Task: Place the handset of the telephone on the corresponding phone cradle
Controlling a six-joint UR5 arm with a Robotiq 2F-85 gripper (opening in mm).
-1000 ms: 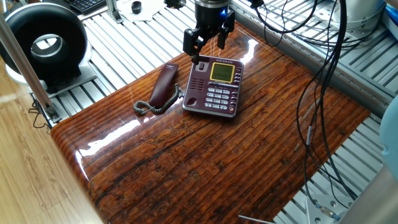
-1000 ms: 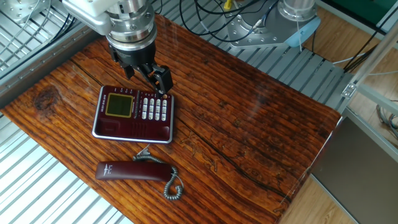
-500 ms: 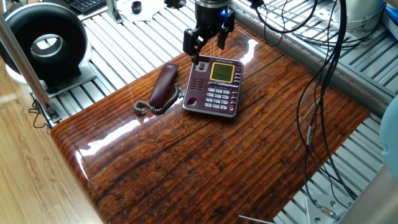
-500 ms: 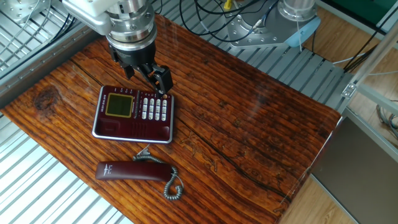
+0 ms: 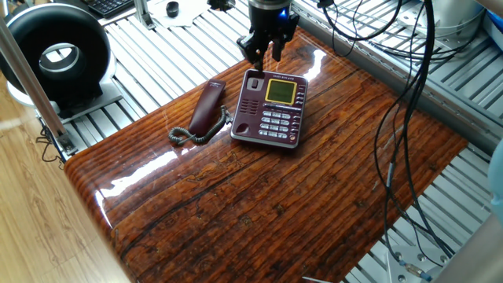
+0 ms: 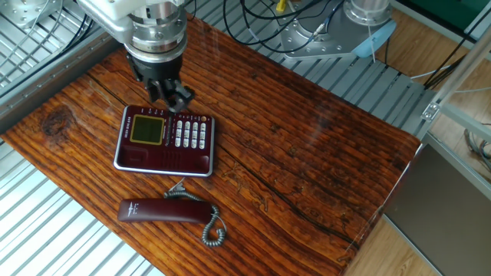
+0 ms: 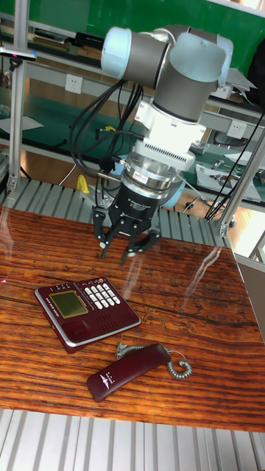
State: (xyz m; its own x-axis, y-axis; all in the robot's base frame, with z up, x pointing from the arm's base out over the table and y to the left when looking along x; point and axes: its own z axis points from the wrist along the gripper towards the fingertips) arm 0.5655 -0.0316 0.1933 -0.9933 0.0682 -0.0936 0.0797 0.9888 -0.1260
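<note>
Fingers (image 7: 103, 234) of the gripper (image 7: 122, 249) stand apart, empty, above the telephone (image 5: 269, 109); the handset (image 6: 163, 211) lies horizontally at lower left.

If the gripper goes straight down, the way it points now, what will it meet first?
Probably the far end of the telephone or the table just behind it. The gripper hangs above that edge, fingers downward; depth is unclear. The handset lies well aside.

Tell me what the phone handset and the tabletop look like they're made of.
The handset looks like smooth, slightly glossy dark maroon plastic, its shell the same colour as the telephone. The table appears to be wood or wood-look laminate under glossy varnish: visible grain, bright glare patches.
</note>
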